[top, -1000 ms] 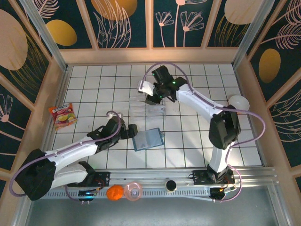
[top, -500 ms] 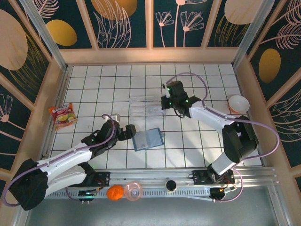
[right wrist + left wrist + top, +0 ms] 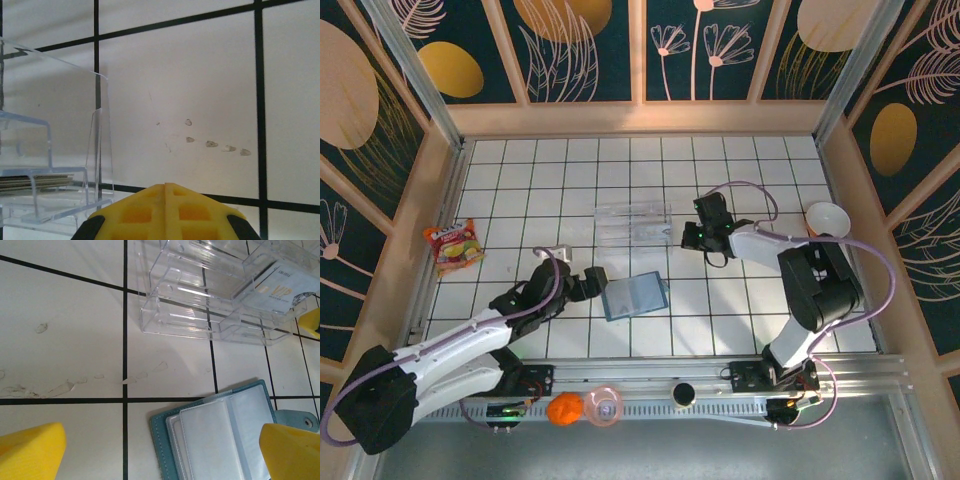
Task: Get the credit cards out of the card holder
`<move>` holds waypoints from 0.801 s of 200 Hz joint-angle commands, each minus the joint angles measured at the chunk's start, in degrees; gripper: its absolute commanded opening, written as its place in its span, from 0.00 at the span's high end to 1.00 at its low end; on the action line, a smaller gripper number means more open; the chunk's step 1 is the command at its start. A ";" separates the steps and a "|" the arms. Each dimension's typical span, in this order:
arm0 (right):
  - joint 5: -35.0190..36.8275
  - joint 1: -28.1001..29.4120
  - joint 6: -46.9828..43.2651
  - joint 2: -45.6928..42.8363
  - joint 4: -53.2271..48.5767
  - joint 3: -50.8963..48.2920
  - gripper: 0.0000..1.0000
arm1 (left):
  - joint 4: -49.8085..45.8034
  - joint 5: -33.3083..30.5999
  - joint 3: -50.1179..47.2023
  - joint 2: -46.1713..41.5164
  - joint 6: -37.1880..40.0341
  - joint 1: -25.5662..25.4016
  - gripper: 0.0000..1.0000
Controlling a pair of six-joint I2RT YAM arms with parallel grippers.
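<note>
Overhead view: the card holder (image 3: 633,296) lies open and flat on the tiled table (image 3: 520,170), near its centre, with the slate-blue inside facing up. The left gripper (image 3: 594,283) is just to its left, low over the tiles. In the wrist view its yellow fingers (image 3: 31,451) are spread wide, one above bare tile and the other overlapping the holder's edge beside the clasp (image 3: 303,420), with nothing held between them. The holder's clear sleeves look pale; whether they contain cards cannot be told. Beyond the holder and apart from it stands a clear tray (image 3: 632,222), and a stack of cards, the top one pale and (image 3: 280,287) printed "VIP", lies flat in an end compartment. The right gripper (image 3: 693,238) is just beside the tray's right end; its pads (image 3: 145,210) meet with no gap and grip nothing. A white bowl (image 3: 826,216) stands by the right wall and a snack packet (image 3: 453,246) by the left.
</note>
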 commanded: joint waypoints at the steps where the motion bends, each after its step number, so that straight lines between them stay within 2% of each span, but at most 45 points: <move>1: -4.09 0.00 1.54 0.90 3.10 0.29 1.00 | -0.24 -0.15 -1.11 -1.23 -0.85 0.38 0.01; 129: -10.37 4.52 5.21 0.16 7.96 -4.08 1.00 | -0.33 -0.64 -2.72 -3.04 -1.61 0.39 0.02; 160: -9.82 8.12 5.27 -1.01 6.94 -3.23 1.00 | -0.41 -0.54 -2.91 -3.35 -1.81 0.37 0.01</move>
